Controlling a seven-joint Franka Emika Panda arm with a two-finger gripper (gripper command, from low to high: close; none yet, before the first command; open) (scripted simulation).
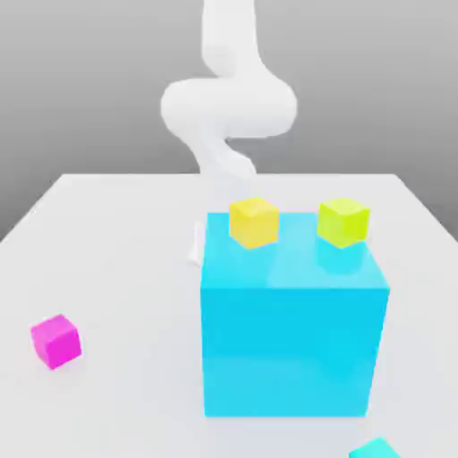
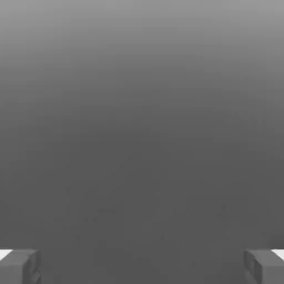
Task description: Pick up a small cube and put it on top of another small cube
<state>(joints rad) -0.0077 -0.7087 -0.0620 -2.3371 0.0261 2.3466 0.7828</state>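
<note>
The small magenta cube point(image 1: 55, 341) lies on the white table at the exterior view's left, near the front. The lime-green cube point(image 1: 343, 221) appears to rest on the far right part of the big cyan block's top. My gripper point(image 2: 142, 267) is open with nothing between its fingers. In the hand view the two grey fingertips point(image 2: 20, 266) stand wide apart over plain grey ground. In the exterior view the white arm point(image 1: 228, 107) rises behind the cyan block, and the hand is out of the picture. The hand is far from the magenta cube.
The big cyan block point(image 1: 293, 349) stands in the middle of the table. A warmer yellow cube point(image 1: 253, 222) appears to sit on its top at the far left. A cyan corner point(image 1: 376, 448) pokes in at the front right. The white table point(image 1: 116, 259) spreads around.
</note>
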